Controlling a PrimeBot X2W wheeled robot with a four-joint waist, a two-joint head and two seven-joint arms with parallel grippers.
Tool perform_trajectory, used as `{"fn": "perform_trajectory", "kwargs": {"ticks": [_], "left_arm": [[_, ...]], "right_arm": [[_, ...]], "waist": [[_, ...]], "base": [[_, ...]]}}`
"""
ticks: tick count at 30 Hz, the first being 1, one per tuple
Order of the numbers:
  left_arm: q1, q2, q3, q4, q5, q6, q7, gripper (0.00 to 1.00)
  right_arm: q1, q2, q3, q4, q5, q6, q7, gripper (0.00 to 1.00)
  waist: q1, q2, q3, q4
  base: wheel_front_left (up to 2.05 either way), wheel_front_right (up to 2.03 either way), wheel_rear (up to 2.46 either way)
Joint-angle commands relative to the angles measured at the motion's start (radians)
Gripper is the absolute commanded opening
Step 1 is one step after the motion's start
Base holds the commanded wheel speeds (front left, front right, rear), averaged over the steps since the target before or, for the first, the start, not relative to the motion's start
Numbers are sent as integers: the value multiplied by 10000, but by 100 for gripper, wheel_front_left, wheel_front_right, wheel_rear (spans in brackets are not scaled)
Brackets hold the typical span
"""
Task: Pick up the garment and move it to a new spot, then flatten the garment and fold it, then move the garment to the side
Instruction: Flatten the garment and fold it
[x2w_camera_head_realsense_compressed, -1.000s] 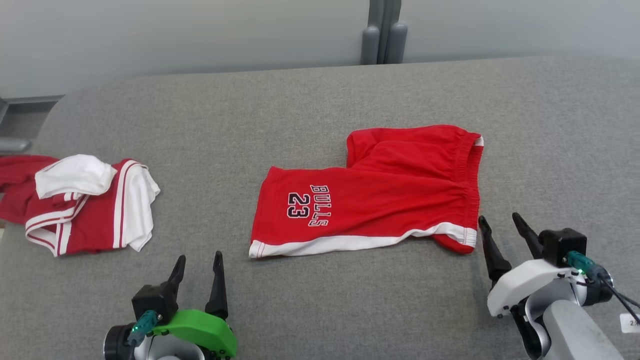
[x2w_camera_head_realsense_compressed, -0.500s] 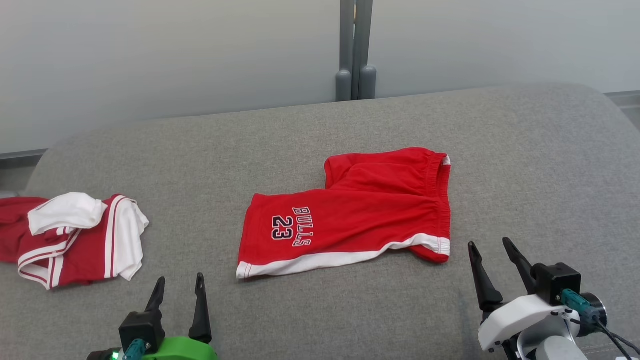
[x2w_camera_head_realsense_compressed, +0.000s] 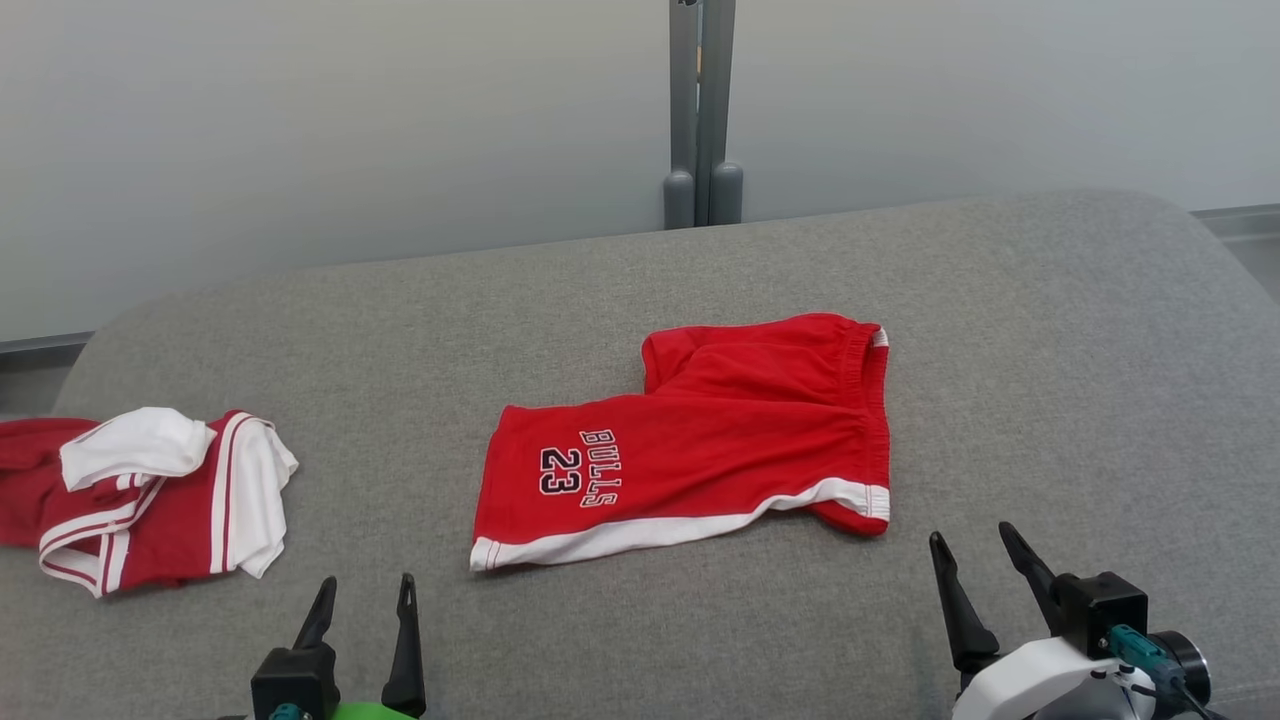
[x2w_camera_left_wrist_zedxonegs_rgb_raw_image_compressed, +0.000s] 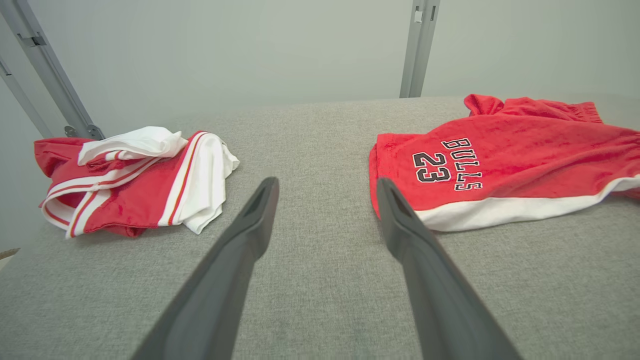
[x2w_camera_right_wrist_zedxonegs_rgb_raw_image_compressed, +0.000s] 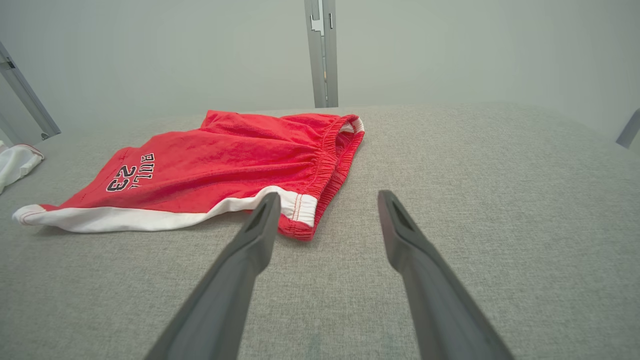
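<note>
Red shorts (x2w_camera_head_realsense_compressed: 690, 440) lie near the middle of the grey tabletop (x2w_camera_head_realsense_compressed: 1050, 350), elastic waistband toward the robot's right and leg hem toward its left. A white band runs along the near edge, and black lettering edged in white reads BULLS 23 close to the hem. The near leg lies long and mostly flat; the far leg shows shorter behind it. The right hand (x2w_camera_head_realsense_compressed: 970, 532) sits just short of the waistband's near corner, clear of the cloth, fingers spread and empty. The left hand (x2w_camera_head_realsense_compressed: 367, 580), likewise spread and empty, sits nearer and left of the hem corner. A second red-and-white garment (x2w_camera_head_realsense_compressed: 150, 490) lies crumpled far left.
</note>
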Motion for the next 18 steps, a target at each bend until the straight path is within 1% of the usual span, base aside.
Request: {"fn": "perform_trajectory", "kwargs": {"ticks": [1,10,15,18], "left_arm": [[151,37,-9,-1,43,-41,13,100],[62,37,-171,192,-213,-182,12,100],[-302,37,-430,288,-369,-296,12,100],[-607,37,-794,483,-592,-443,13,100]], "right_arm": [[53,-8,11,23,-3,-11,-6,100],[-69,-28,95,148,68,-11,-6,100],[-353,-90,196,203,86,-12,-6,100],[-691,-81,300,274,111,-11,-6,100]], "waist": [[0,0,11,-7],[0,0,158,-7],[0,0,639,9],[0,0,1174,0]], "base": [[0,0,0],[0,0,0],[0,0,0],[0,0,0]]}}
